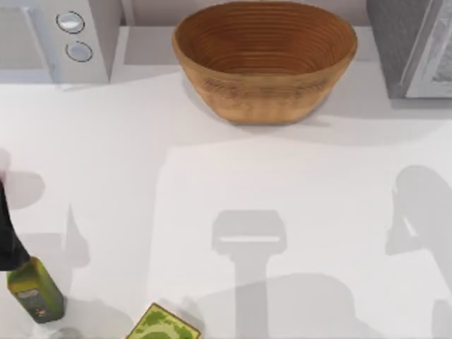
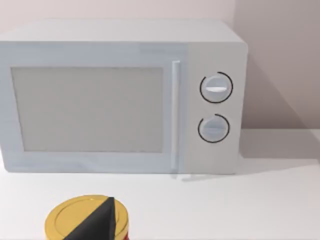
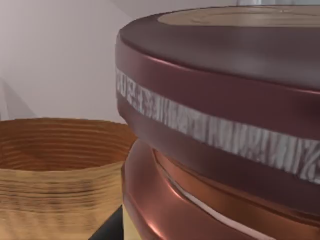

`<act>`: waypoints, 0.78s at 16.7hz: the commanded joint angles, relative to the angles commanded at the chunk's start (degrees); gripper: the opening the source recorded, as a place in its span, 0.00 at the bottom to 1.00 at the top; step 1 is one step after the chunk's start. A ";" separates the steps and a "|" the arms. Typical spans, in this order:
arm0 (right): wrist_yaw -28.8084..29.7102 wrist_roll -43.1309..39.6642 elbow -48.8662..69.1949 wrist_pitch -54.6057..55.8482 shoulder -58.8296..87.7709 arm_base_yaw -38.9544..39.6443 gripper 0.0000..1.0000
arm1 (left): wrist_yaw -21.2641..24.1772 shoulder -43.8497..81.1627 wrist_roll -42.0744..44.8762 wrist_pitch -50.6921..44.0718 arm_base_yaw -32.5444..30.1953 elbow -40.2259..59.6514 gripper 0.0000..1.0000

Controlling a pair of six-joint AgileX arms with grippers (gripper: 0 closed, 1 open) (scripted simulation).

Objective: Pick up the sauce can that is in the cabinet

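Can (image 3: 215, 125) sits v. close to the R wrist cam: maroon rim, tan top, pale band round the side, copper-toned body below. Basket (image 3: 55, 170) is behind it in that view. Can't tell from these views if the can is inside the cabinet (image 1: 402, 49), which stands at the table's far right, or already out.

R gripper: can't tell if it's open, closed or holding anything. A dark wedge (image 3: 107, 229) low beside the can may be part of it, not sure.

L gripper (image 2: 97, 222) hangs over a yellow-lidded tin (image 2: 75, 220) in front of the microwave (image 2: 120, 95). It looks parked, grip state can't be told. L arm (image 1: 7, 240) is at the table's left edge, by the oil bottle (image 1: 35, 289) and a green box (image 1: 166, 326).

Risks, as I judge them:
- Can is round w/ a glossy side, so an off-centre or shallow pinch could let it twist or slip out.
- If it's near the cabinet, a lift straight up or a wide swing could knock the cabinet wall.
- Basket is the next thing on the way out, so a low carry toward the middle could clip its rim.
- W/ the cam this close, alignment is hard to check.

Writing: the can's pale band carries grey marks like print, but none readable. Bottle and box labels aren't legible either. A dark ring line can be made out around each microwave knob (image 2: 216, 87).
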 joint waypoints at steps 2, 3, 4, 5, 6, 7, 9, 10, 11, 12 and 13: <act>0.46 0.28 2.17 7.46 8.87 4.66 0.00 | 0.00 0.00 0.00 0.00 0.00 0.00 1.00; 0.66 0.40 3.33 11.44 13.77 7.00 0.00 | 0.00 0.00 0.00 0.00 0.00 0.00 1.00; 0.81 0.50 4.55 15.59 18.95 9.34 0.00 | 0.00 0.00 0.00 0.00 0.00 0.00 1.00; 0.92 0.59 5.82 19.86 24.34 11.65 0.00 | 0.00 0.00 0.00 0.00 0.00 0.00 1.00; 0.98 0.66 7.12 24.21 29.91 13.92 0.00 | 0.00 0.00 0.00 0.00 0.00 0.00 1.00; 0.99 0.70 8.47 28.61 35.63 16.12 0.00 | 0.00 0.00 0.00 0.00 0.00 0.00 1.00; 0.79 0.73 11.24 37.45 47.29 20.21 0.00 | 0.00 0.00 0.00 0.00 0.00 0.00 1.00; 0.60 0.71 12.62 41.80 53.15 22.05 0.00 | 0.00 0.00 0.00 0.00 0.00 0.00 1.00; 0.37 0.67 13.95 46.07 58.95 23.72 0.00 | 0.00 0.00 0.00 0.00 0.00 0.00 1.00; 0.10 0.62 15.20 50.22 64.65 25.19 0.00 | 0.00 0.00 0.00 0.00 0.00 0.00 1.00; -0.21 0.55 16.35 54.21 70.18 26.46 0.00 | 0.00 0.00 0.00 0.00 0.00 0.00 1.00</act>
